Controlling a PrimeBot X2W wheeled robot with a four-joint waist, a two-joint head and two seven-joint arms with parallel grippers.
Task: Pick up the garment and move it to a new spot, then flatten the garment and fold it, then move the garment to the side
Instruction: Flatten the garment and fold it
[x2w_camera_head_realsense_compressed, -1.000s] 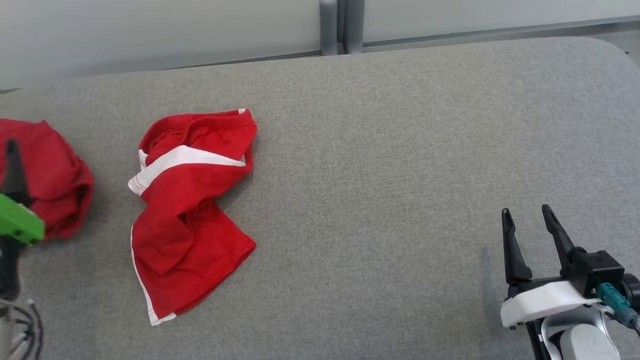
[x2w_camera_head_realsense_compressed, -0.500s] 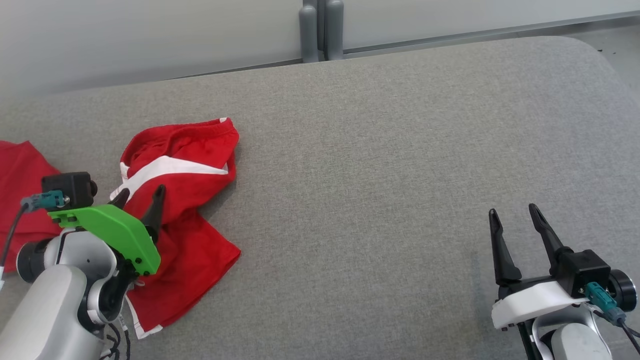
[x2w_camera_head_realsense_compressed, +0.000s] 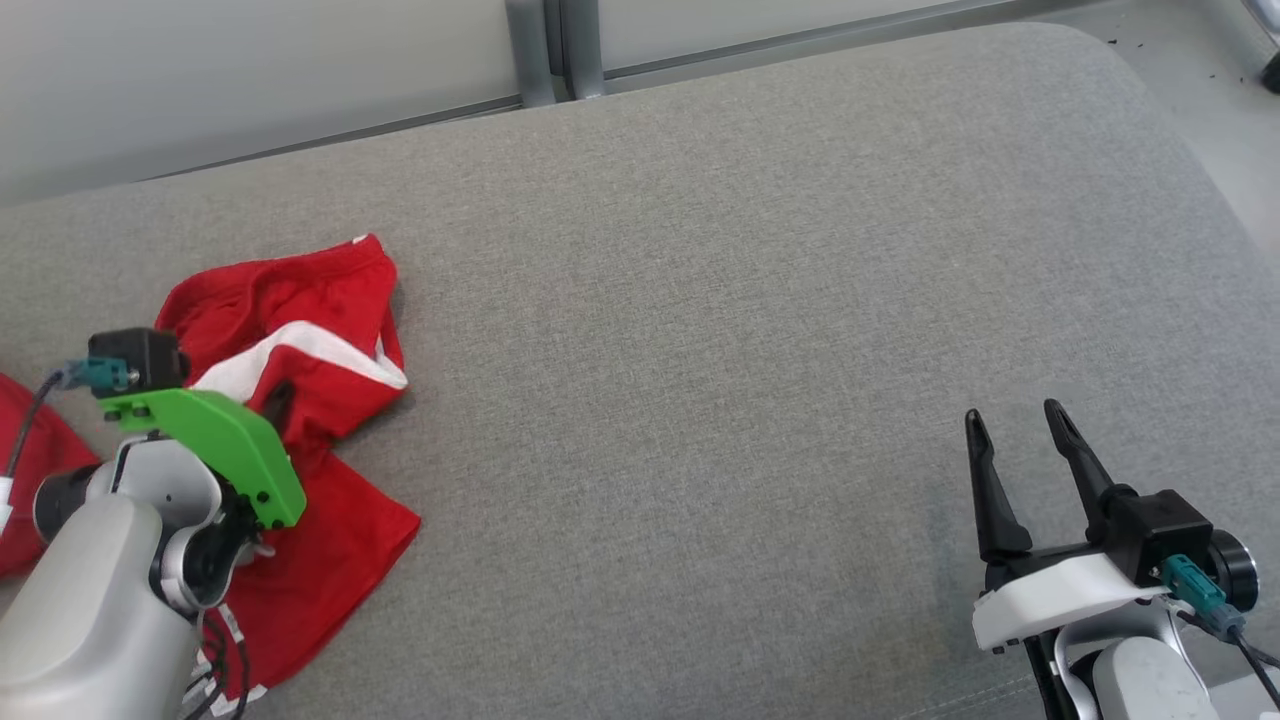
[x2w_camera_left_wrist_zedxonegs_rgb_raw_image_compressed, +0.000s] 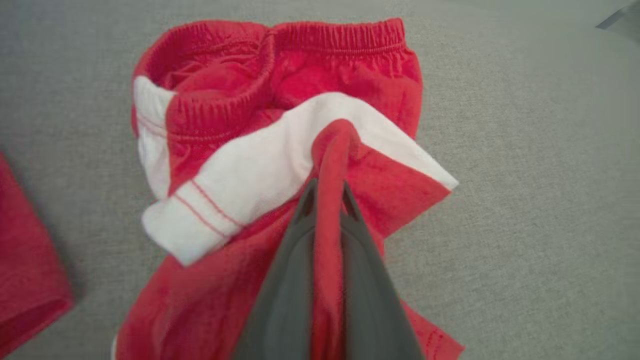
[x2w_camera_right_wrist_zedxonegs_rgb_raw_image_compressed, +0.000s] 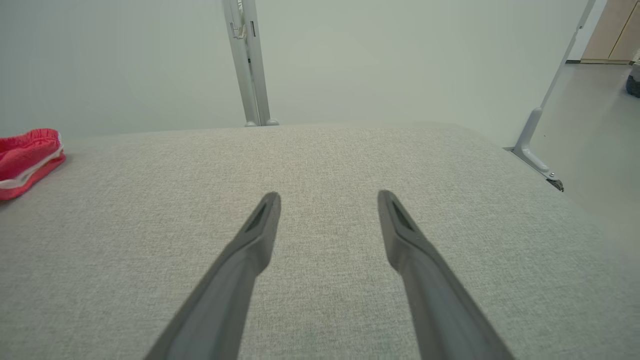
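Grey padded surface (x2w_camera_head_realsense_compressed: 700, 300), red-and-white garment (x2w_camera_head_realsense_compressed: 340, 520) crumpled on it, left gripper (x2w_camera_left_wrist_zedxonegs_rgb_raw_image_compressed: 327, 195) pinched tight on a red fold of the garment, second red cloth (x2w_camera_left_wrist_zedxonegs_rgb_raw_image_compressed: 25, 270) just left of the garment, right gripper (x2w_camera_head_realsense_compressed: 1013, 410) well right of the garment, fingers spread and empty, bare padding between, surface's rounded corner far right of the garment.

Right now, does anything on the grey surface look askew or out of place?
The red shorts lie crumpled and twisted at the left of the grey surface, one fold pinched in the shut left gripper. Another red cloth lies apart beside them. Nothing looks spilled or damaged.
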